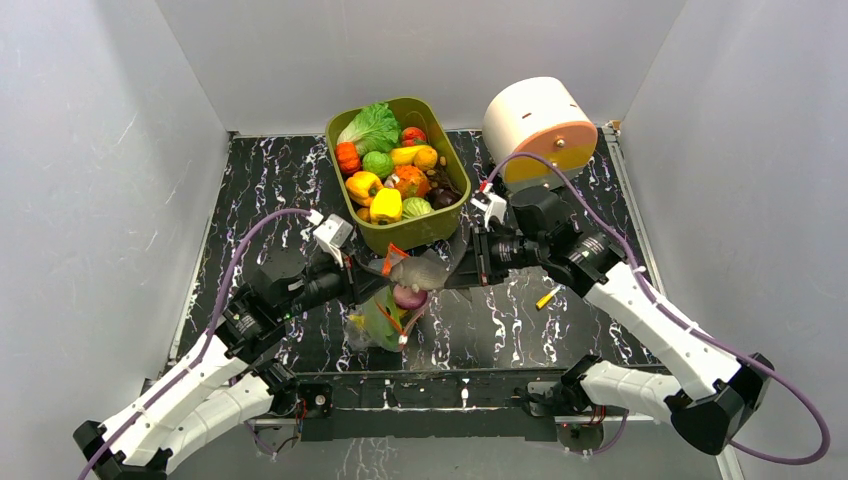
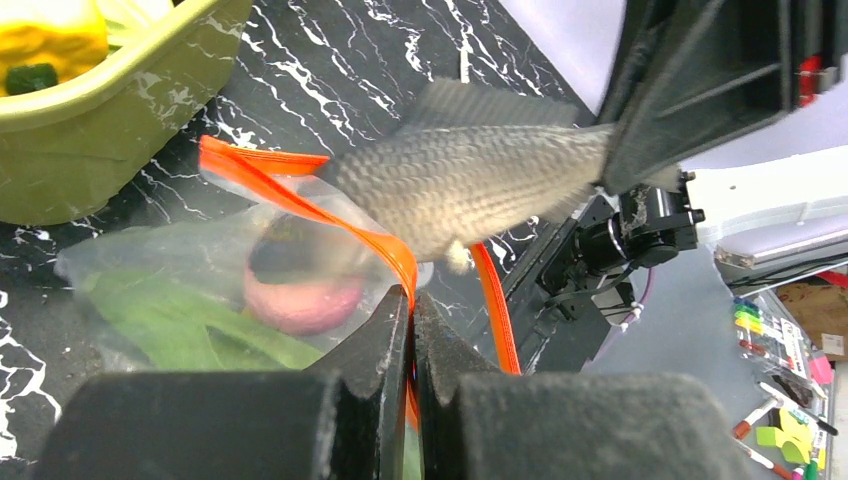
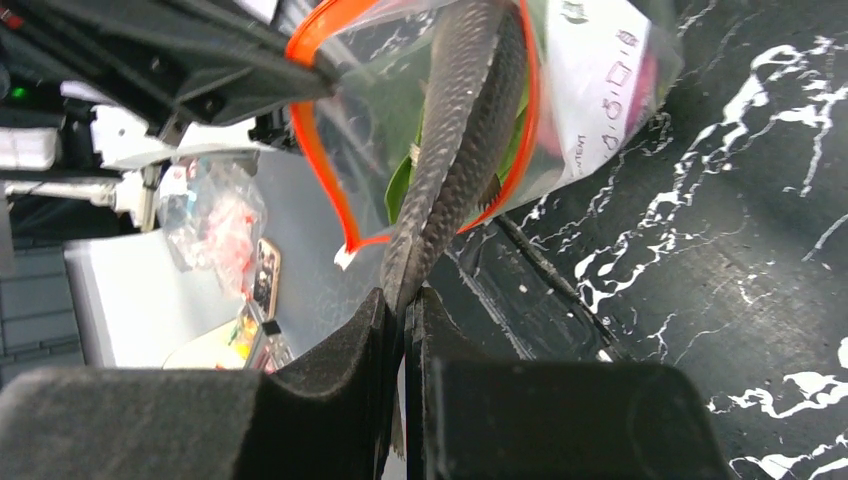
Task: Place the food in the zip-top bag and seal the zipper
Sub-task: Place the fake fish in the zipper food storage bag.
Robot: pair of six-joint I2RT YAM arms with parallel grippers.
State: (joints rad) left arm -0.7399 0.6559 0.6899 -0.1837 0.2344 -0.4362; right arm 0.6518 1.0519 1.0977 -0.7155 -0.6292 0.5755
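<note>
Desk (image 1: 520,325): black, marbled. Olive-green tub (image 1: 415,232): set at 12 o'clock, loaded with toy produce. White drum (image 1: 530,115): set at 1 o'clock. Zip-top bag (image 1: 385,320): at the centre, just at 6 o'clock of the tub, mouth raised; a purple onion (image 2: 300,300) and a green piece (image 2: 190,325) are seen inside. Toy fish (image 1: 420,272): grey, scaled, head end apparently passed through the mouth, tail pinched by the right gripper (image 3: 403,295), clenched on it from 3 o'clock. Left gripper (image 2: 412,300): clamped on the zipper (image 2: 300,190) from 9 o'clock. Handling note: the mouth is best held stretched while the fish is pushed well below the strip, then released, lest the seal be fouled.
</note>
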